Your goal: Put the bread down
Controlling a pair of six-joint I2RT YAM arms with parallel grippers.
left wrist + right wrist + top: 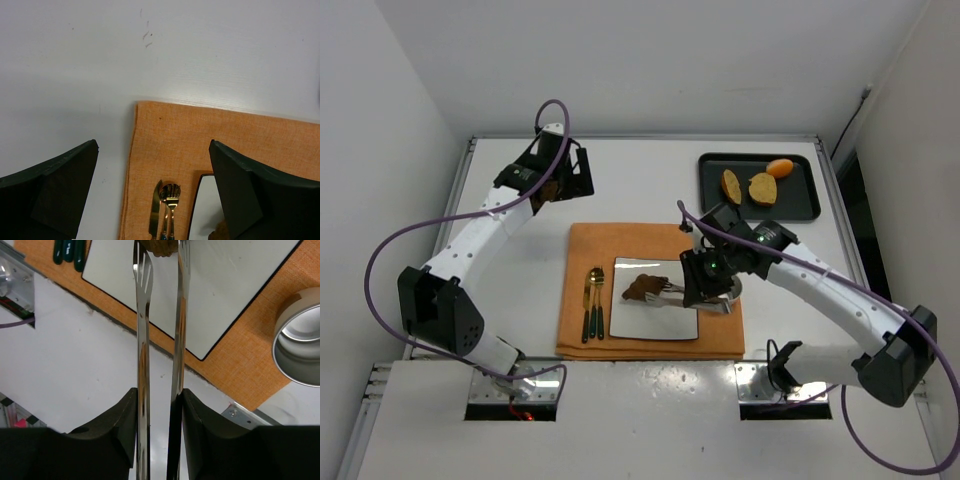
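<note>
A brown piece of bread [642, 288] sits between the tips of metal tongs [685, 298] over the white square plate [655, 322]. My right gripper [708, 282] is easing its grip on the tongs' two arms. In the right wrist view my gripper [159, 395] lets the tongs [143, 340] spread open, and the bread [159, 247] shows at the top edge above the plate [225, 285]. Whether the bread touches the plate I cannot tell. My left gripper [565, 180] is open and empty, over the table beyond the orange placemat's far left corner; it also shows in the left wrist view [152, 147].
The orange placemat [620, 245] holds the plate, gold cutlery [592, 300] on its left and a metal cup [300, 345] at its right. A black tray [705, 190] at the back right holds two more bread pieces [762, 187] and an orange item [780, 167].
</note>
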